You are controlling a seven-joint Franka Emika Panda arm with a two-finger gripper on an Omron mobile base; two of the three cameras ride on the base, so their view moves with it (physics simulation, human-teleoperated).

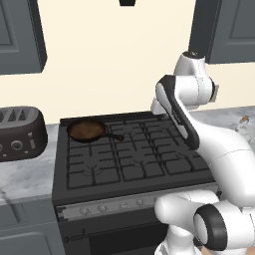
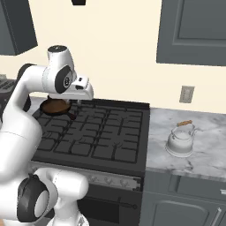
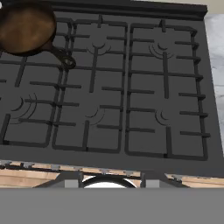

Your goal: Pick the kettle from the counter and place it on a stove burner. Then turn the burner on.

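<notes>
I see the small squat silvery-white kettle with the arched wood-grip handle (image 2: 180, 140) standing upright on the white-grey veined marble counter (image 2: 207, 150), right of the black gas range (image 2: 95, 132) and well apart from it. My two-finger gripper (image 2: 78, 102) hangs high over the front middle of the range, well away from the round dark brown frying pan (image 1: 86, 130), so the kettle lies off to my right, past the right part of the cooktop. Nothing is held; I can't tell how far apart the fingers are, since the tips barely show in the hand view. Handle arch seems to run roughly left-right, but it's small and I'm not sure. Counts: one kettle, one pan, one dark toaster (image 1: 19, 132), six burners, nearest free one the front-middle black burner head (image 3: 164, 116).
</notes>
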